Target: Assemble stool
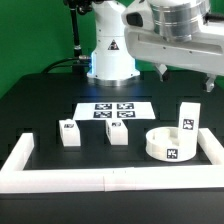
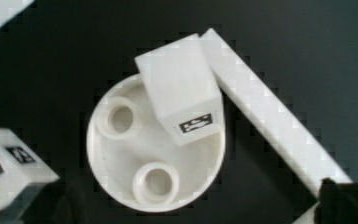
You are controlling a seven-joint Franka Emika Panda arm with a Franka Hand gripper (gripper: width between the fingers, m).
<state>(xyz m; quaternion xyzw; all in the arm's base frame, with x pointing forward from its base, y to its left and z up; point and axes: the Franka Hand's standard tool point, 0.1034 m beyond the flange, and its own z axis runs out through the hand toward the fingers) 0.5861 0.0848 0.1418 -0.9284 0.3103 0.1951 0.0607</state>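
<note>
Hanging in the upper right of the exterior view, the claw [image 1: 185, 78] is released, its dark prongs well apart with nothing between them, high above the black surface [image 1: 40, 100]; the seat [image 1: 168, 146] lies flat in the lower right of that frame, one tag on its rim facing the camera; the upright leg [image 1: 187, 118] stands on end at the seat's far right edge, tag forward, and whether it rests on the seat or just behind it cannot be told; the middle leg [image 1: 118, 131] sits near the frame's centre, and the left leg [image 1: 68, 133] sits well apart from it toward the left, both small, with tags on top; the marker board [image 1: 111, 111] lies flat just behind the middle leg, in front of the arm's white base [image 1: 110, 55]; the wall [image 1: 110, 181] runs along the lower edge and turns up both sides; in the wrist view the seat [image 2: 114, 150] shows two round holes, and the upright leg [image 2: 179, 80] overlaps its rim on the side toward the wall [image 2: 274, 115].
</note>
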